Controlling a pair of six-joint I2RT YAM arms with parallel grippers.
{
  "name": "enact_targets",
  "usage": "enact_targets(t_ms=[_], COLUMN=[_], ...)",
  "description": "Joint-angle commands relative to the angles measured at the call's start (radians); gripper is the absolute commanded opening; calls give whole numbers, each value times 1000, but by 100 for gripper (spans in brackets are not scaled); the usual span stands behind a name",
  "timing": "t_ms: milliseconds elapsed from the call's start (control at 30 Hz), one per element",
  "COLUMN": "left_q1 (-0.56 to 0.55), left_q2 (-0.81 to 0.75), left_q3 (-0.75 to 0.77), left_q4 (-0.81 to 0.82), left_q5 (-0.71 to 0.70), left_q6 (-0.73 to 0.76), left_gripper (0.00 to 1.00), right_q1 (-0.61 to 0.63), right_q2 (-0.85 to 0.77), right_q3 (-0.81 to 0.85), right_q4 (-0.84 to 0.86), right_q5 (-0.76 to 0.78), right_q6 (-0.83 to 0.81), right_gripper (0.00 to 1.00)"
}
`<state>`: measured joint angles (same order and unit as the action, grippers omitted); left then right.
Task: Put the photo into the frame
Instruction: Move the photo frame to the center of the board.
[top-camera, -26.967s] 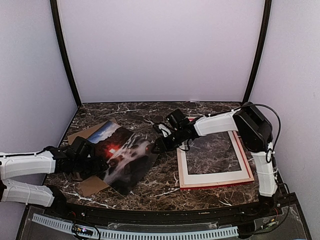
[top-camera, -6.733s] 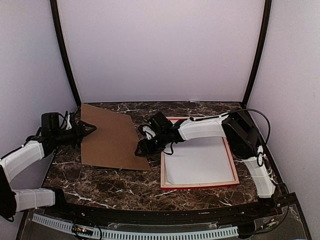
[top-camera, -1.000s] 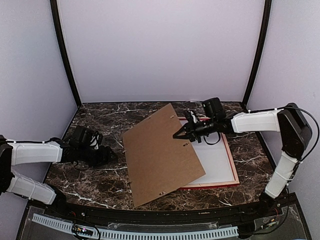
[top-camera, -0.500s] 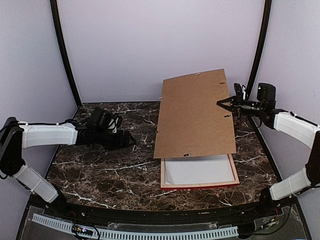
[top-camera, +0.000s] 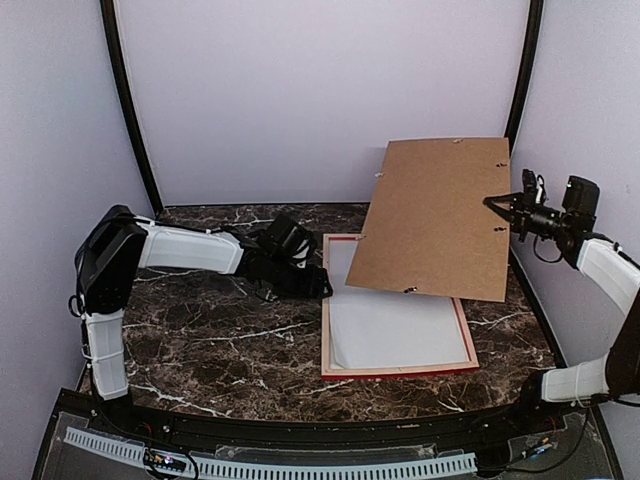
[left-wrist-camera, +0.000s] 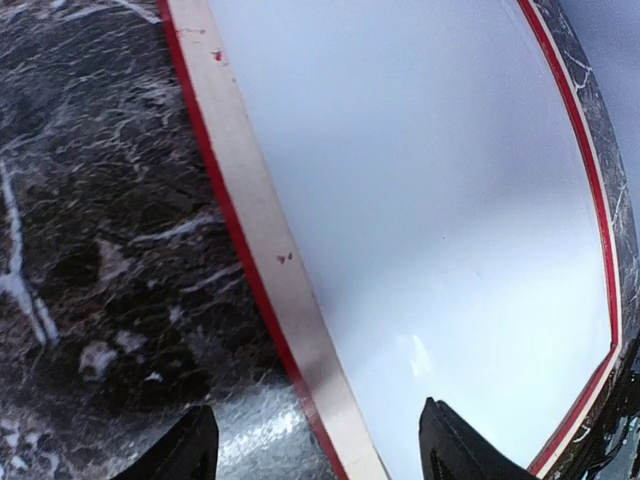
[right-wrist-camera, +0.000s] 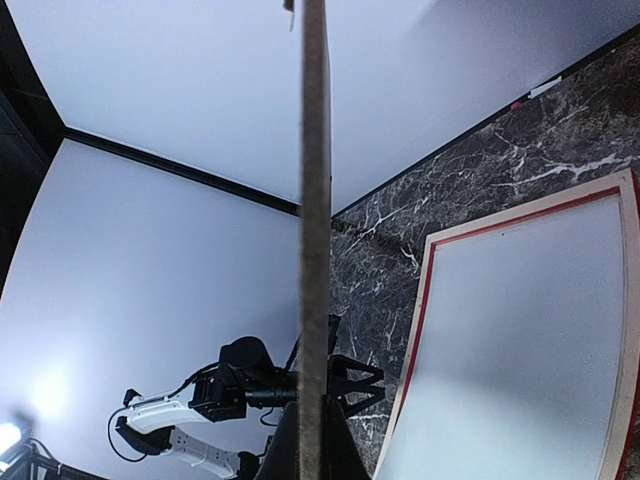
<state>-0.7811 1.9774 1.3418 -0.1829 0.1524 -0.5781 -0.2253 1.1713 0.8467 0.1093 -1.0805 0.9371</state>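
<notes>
The frame (top-camera: 400, 370) lies flat on the right half of the bench (top-camera: 220, 340), back side up, with pale wood rails and a thin red line along their edges. A plain white sheet fills its opening. As far as I can tell that is the photo (top-camera: 400, 325) lying print side down, since only blank white shows.

The right tool (top-camera: 500, 205) is raised well above the bench at the far right, clamped on the right edge of the brown board (top-camera: 435, 220). The board hangs in the air, tilted, and from overhead its lower edge covers the far end of the frame. In the right wrist view the board (right-wrist-camera: 314, 200) is a thin vertical line running straight up out of the closed fingers, with the frame (right-wrist-camera: 420, 300) and photo (right-wrist-camera: 520, 330) far below it.

The left tool (top-camera: 318, 285) is low at the frame's left rail, about midway along it. Its wrist view shows the tool (left-wrist-camera: 320, 455) spread wide with nothing in it, one fingertip over the bench (left-wrist-camera: 90, 200), the other over the photo (left-wrist-camera: 430, 200), and the rail of the frame (left-wrist-camera: 260, 270) between them. I cannot tell whether it touches.
</notes>
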Motion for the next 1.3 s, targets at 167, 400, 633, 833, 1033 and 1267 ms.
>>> enact_targets(t_ms=[167,400,633,833,1033,1267], left_q1=[-35,-45,-47,-47,-44,-15], left_q2=[125,160,172,167,112,-25], left_q3=[147,170,157,146,53,-168], left_q4=[-87,-104,-101,-139,-129,-44], left_q5=[-47,-72,-112,-157,-209,-245], left_q6=[37,39,24,10,-12,-87], left_gripper=[61,48,35,28,23,17], right_q1=[-26,-26,-26,-26,-22,31], right_q2=[-49,-52,-57,-60,-63,-61], right_q3=[-30,-37,-46,-64,-66,-106], right_q4=[67,69,64,46,-5,-43], right_q5=[-56,-56,-54,-53,-42,-16], right_q6=[15,14,13,-5,-47,-92], right_gripper=[0,0,0,0,0,0])
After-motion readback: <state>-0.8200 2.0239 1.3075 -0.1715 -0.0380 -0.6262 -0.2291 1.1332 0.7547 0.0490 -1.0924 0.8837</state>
